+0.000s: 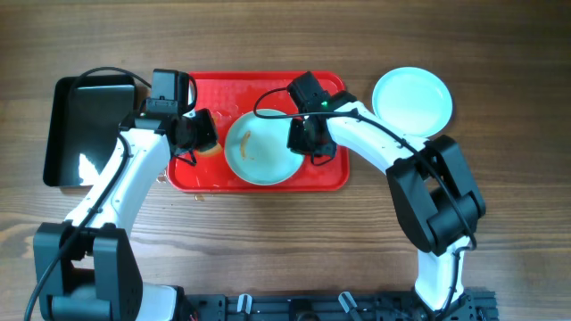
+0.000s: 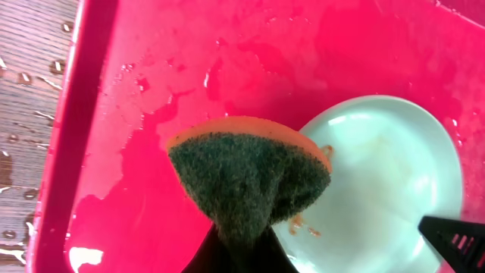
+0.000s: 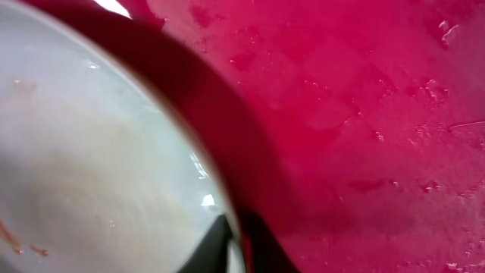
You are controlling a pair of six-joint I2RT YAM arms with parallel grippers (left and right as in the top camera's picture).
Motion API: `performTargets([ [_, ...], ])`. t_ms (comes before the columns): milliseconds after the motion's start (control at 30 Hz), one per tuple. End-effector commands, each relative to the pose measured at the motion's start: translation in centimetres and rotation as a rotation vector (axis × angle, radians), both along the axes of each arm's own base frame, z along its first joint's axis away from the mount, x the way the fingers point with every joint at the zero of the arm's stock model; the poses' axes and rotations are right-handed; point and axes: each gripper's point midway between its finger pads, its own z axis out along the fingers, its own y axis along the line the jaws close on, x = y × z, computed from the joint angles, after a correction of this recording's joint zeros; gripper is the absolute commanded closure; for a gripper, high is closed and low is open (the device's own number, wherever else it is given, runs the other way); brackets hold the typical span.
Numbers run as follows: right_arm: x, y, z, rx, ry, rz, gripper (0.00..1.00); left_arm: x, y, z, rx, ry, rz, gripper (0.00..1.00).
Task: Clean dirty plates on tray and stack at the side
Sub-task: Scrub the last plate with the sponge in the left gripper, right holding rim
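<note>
A pale mint plate (image 1: 260, 148) with orange-brown smears lies on the red tray (image 1: 327, 178). My right gripper (image 1: 304, 135) is shut on the plate's right rim (image 3: 114, 174), one finger inside and one outside (image 3: 236, 254). My left gripper (image 1: 198, 134) is shut on an orange sponge with a dark green scrub face (image 2: 246, 178), held over the wet tray (image 2: 151, 91) just left of the plate (image 2: 386, 182). A clean plate (image 1: 411, 100) lies on the table to the right of the tray. A third plate is not visible.
A black rectangular pan (image 1: 85, 129) stands left of the tray. Water drops lie on the wooden table (image 2: 30, 76) beside the tray's left rim. A few crumbs lie by the tray's front edge (image 1: 198, 194).
</note>
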Motion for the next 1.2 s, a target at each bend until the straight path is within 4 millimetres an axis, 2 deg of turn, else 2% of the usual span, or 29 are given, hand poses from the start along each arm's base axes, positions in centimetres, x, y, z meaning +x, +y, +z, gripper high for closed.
performTargets([
  [0, -0.4, -0.9, -2.1, -0.063, 0.016, 0.050, 0.96, -0.3, -1.2, -0.4, -0.064, 0.017, -0.031, 0.96],
  [233, -0.4, -0.4, -2.2, -0.059, 0.008, 0.065, 0.96, -1.0, -4.4, -0.5, -0.191, 0.048, -0.111, 0.96],
  [500, -0.4, 0.4, -3.1, -0.045, -0.017, 0.228, 0.96, -0.9, -8.1, -3.9, -0.185, 0.087, -0.205, 0.96],
  [733, -0.3, 1.4, -3.2, 0.003, -0.025, 0.271, 0.96, -1.3, -9.5, -5.1, -0.180, 0.108, -0.243, 0.96],
  [1167, -0.2, 1.5, -3.2, 0.007, -0.023, 0.228, 0.96, -1.2, -11.4, -7.0, -0.202, 0.135, -0.213, 0.96],
])
